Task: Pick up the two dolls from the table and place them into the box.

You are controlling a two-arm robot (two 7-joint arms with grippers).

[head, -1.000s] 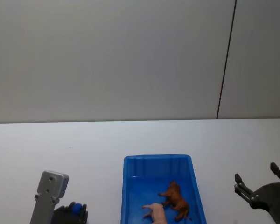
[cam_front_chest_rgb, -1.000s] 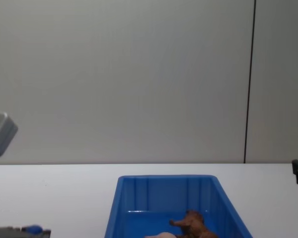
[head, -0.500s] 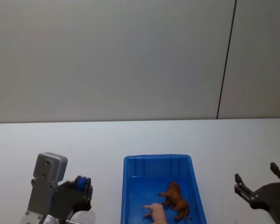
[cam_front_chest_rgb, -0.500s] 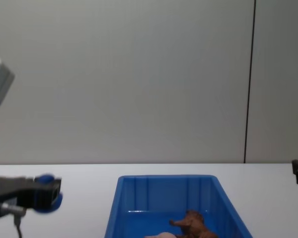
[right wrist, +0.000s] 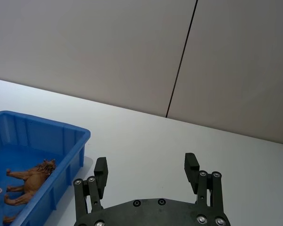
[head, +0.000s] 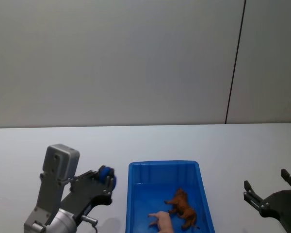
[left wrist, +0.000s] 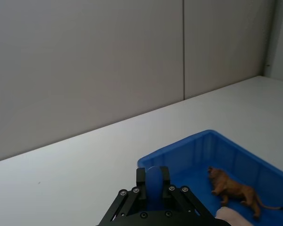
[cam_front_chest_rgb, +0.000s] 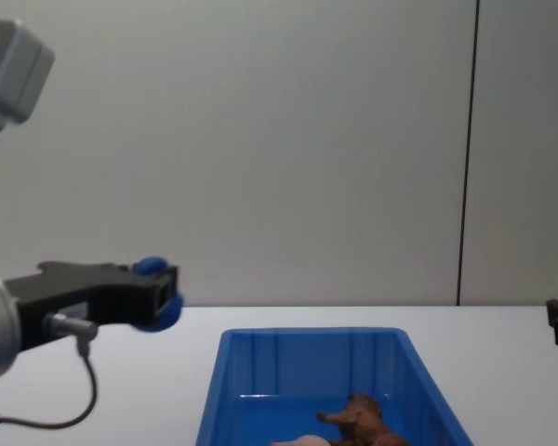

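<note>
Left fingers (head: 105, 180) clenched on blue ball (cam_front_chest_rgb: 153, 299), right fingers (right wrist: 146, 170) spread, both dolls (head: 175, 212) inside box (head: 136, 194).

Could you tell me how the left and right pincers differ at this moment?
The left pincer is shut on a blue ball; the right pincer is open and holds nothing. The left is raised beside the box's left wall; the right hangs low, apart from the box on its right side. Both are dark, and neither touches the dolls.
</note>
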